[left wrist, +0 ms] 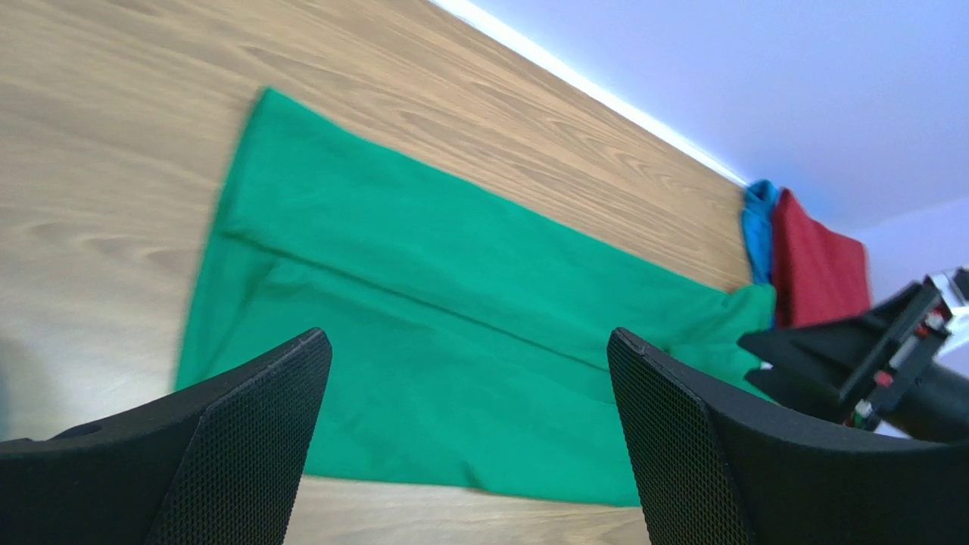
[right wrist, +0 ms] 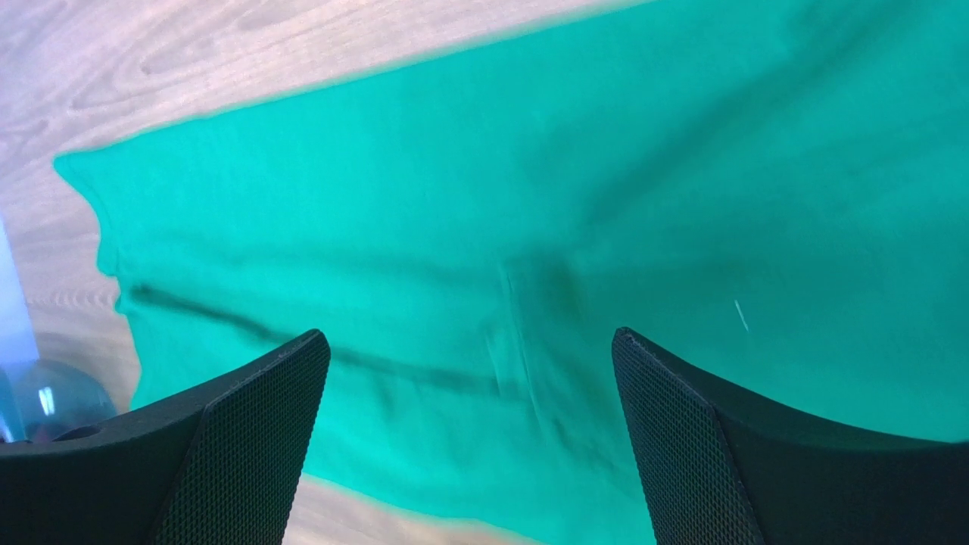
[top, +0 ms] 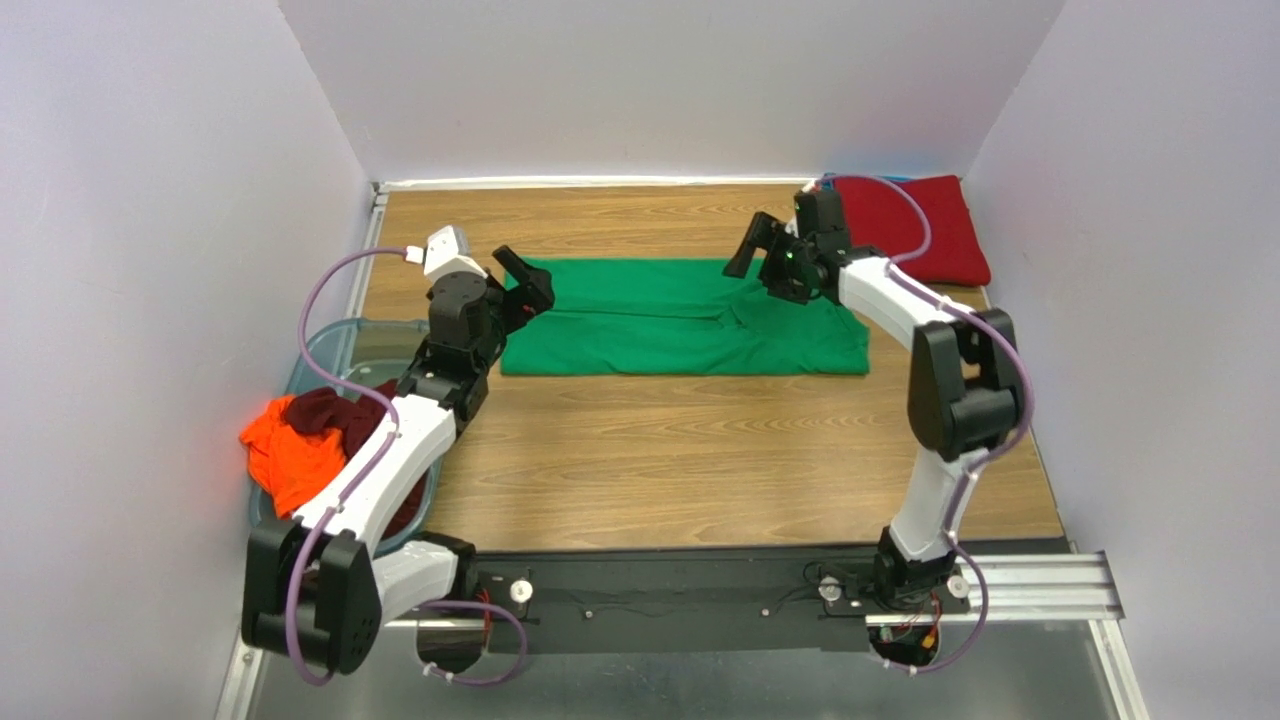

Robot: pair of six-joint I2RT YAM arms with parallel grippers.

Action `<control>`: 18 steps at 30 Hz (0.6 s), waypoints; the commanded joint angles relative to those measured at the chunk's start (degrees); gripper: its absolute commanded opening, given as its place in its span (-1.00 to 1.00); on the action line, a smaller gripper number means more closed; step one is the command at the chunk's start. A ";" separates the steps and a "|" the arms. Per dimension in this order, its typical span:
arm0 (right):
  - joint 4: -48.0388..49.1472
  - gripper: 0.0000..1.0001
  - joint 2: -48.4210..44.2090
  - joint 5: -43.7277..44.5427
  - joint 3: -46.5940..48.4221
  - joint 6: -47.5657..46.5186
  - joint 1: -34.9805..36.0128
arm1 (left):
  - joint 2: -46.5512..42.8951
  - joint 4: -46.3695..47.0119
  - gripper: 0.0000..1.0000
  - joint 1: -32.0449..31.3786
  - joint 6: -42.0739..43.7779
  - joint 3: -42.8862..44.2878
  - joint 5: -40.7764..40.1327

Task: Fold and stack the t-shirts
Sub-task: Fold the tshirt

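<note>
The green t-shirt [top: 684, 318] lies folded into a long flat strip across the far middle of the table; it also shows in the left wrist view [left wrist: 455, 329] and the right wrist view [right wrist: 535, 227]. My left gripper [top: 523, 285] hangs open and empty just above its left end. My right gripper [top: 762, 248] hangs open and empty above its right part. A folded red t-shirt [top: 917, 225] lies at the far right on a teal-blue one [left wrist: 758, 227]. An orange t-shirt [top: 286, 450] and a dark maroon one [top: 343, 413] lie crumpled in the tub.
The translucent bluish plastic tub [top: 353, 342] stands at the table's left edge beside my left arm. White walls close the table on the left, far and right sides. A black rail [top: 676, 578] runs along the near edge.
</note>
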 commanded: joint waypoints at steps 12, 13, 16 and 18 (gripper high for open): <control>0.36 1.00 -8.03 8.09 -18.10 2.72 -2.90 | 37.75 7.41 0.97 -0.07 2.88 22.29 19.31; 0.27 1.00 -7.15 7.74 -17.48 2.36 -2.99 | 38.81 7.41 0.97 -0.07 2.70 22.64 19.57; 0.45 1.00 -3.90 5.90 -15.02 1.66 -3.08 | 41.63 6.71 0.97 -0.07 2.43 22.65 19.66; 0.45 1.00 -2.32 5.02 -13.70 1.05 -3.08 | 43.04 5.57 0.97 -0.07 2.61 22.47 19.84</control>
